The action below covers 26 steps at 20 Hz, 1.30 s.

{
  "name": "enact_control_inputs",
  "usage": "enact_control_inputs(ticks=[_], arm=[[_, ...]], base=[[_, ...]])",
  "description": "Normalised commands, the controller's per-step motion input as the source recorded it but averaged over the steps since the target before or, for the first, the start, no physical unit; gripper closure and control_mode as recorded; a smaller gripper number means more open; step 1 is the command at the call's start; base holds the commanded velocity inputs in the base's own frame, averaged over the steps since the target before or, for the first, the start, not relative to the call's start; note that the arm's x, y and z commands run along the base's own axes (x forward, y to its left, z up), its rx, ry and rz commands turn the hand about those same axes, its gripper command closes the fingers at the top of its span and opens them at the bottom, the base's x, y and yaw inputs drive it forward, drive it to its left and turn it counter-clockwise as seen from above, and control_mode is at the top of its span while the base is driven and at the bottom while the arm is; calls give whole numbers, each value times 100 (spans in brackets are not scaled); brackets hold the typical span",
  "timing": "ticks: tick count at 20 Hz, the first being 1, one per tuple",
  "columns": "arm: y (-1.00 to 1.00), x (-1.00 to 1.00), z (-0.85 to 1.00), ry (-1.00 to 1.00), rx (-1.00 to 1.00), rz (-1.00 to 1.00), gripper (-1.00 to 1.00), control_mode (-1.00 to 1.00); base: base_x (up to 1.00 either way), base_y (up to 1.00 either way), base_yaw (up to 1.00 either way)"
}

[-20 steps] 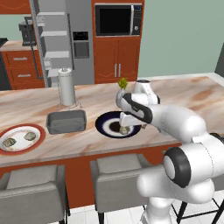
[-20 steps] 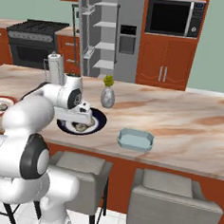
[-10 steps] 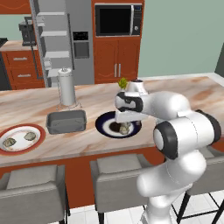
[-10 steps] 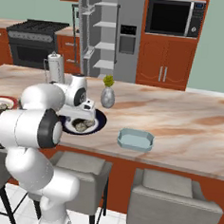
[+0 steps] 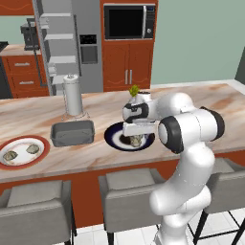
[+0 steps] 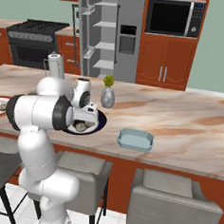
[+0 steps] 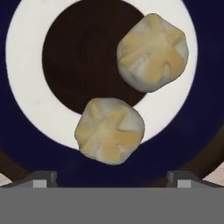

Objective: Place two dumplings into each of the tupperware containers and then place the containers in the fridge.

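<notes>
Hand view: gripper hangs right over the dark blue plate, jaws wide apart, nothing between them; the two finger tips just poke in at the bottom edge. Nearest dumpling sits low centre, straddling the plate's white ring, roughly centred between the tips. Second dumpling is upper right, close beside the first but apart.

Handling guess: light, soft, crimped tops, probably a bit slick. Take the near one across its round body, below the crimps, with a gentle squeeze. Too hard and it squashes; too high and it pops out. Watch for nudging the upper-right one on closing.

Left base view: same plate sits centre frame under the gripper. Dark grey tupperware container is left of it, apart. Two more dumplings lie on the red-rimmed plate at far left.

Right base view: light blue-grey tupperware container is right of the dark blue plate, well apart, nothing visible in it.

Fridge stands at upper left behind the counter, shelves showing.
</notes>
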Motion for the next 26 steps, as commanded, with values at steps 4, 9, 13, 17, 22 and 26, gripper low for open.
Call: enact_control_inputs(ticks=[4, 9, 13, 17, 22, 26], arm=[[3, 39, -49, 4, 0, 0, -100, -100], [3, 24, -30, 1, 0, 0, -100, -100], [0, 1, -13, 0, 0, 0, 100, -100], [-6, 0, 0, 0, 0, 0, 100, -100], [-45, -8, 28, -6, 0, 0, 100, -100], [-99, -22, 35, -9, 0, 0, 100, -100]], base=[[0, 0, 0], [0, 0, 0], [0, 0, 0], [0, 0, 0], [0, 0, 0], [0, 0, 0]])
